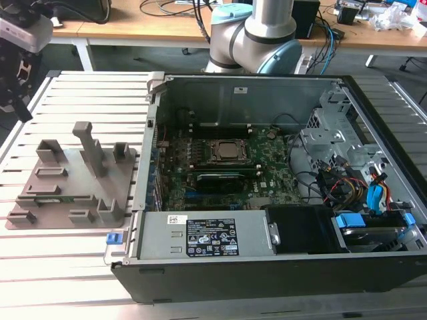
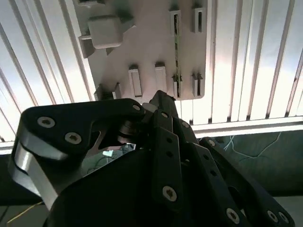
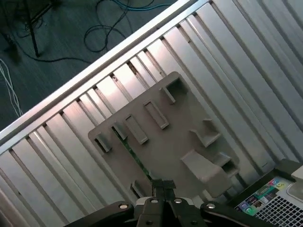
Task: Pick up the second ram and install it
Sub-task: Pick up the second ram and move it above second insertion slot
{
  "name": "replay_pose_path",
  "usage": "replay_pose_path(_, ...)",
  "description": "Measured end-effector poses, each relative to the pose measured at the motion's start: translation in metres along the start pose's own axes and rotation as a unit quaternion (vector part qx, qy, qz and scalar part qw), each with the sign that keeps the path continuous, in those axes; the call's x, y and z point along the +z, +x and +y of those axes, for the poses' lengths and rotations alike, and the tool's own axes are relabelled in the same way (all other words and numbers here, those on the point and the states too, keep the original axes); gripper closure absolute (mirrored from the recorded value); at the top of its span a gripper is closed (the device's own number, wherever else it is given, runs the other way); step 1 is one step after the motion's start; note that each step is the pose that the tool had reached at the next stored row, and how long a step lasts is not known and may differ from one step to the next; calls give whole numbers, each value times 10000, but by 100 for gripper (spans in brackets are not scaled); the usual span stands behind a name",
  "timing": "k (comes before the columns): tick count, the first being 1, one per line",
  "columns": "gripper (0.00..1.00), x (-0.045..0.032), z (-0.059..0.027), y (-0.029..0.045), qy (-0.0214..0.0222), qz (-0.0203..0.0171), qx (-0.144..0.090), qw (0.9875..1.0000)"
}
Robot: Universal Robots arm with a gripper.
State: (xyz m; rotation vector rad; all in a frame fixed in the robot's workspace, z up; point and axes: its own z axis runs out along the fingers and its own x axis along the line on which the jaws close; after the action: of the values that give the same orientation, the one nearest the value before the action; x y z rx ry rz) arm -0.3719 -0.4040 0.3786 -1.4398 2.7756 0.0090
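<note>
A: State of the end effector (image 3: 163, 184)?
B: Fingers pressed together, nothing between them. It hangs above the grey holder (image 3: 156, 127).
A: And the second ram (image 1: 57, 198)?
B: In the holder, slotted between low blocks, a thin green strip in both wrist views (image 2: 177, 47).
A: Where's the holder?
B: On the slatted worktop (image 1: 80, 267), near its edge at the exterior view's left, just beside the open computer case (image 1: 267, 283).

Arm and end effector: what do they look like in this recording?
In the exterior view the arm is a silver tube with pale blue joint caps. The end effector is black, built of jointed linkage plates with silver screw heads.
</note>
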Motion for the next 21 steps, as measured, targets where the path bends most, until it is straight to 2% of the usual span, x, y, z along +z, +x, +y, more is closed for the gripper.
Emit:
replay_pose_path(2,89,0,0,0,-6,-1,-374,9993)
replay_pose_path(3,89,0,0,0,-10,-1,-611,9981)
replay_pose_path(5,89,0,0,0,-15,-2,-916,9958)
replay_pose_path(7,89,0,0,0,-19,-2,-1215,9926)
replay_pose_path(8,89,0,0,0,-23,-3,-1443,9895)
replay_pose_path(9,89,0,0,0,-24,-3,-1526,9883)
replay_pose_path(11,89,0,0,0,-29,-3,-1813,9834)
replay_pose_path(15,89,0,0,0,-39,-4,-2483,9687)
replay_pose_path(16,89,0,0,0,-43,-5,-2739,9617)
replay_pose_path(18,89,0,0,0,-47,-5,-3001,9539)
replay_pose_path(19,89,0,0,0,-50,-5,-3156,9489)
replay_pose_path(20,89,0,0,0,-52,-6,-3271,9450)
replay_pose_path(21,89,0,0,0,-53,-6,-3354,9421)
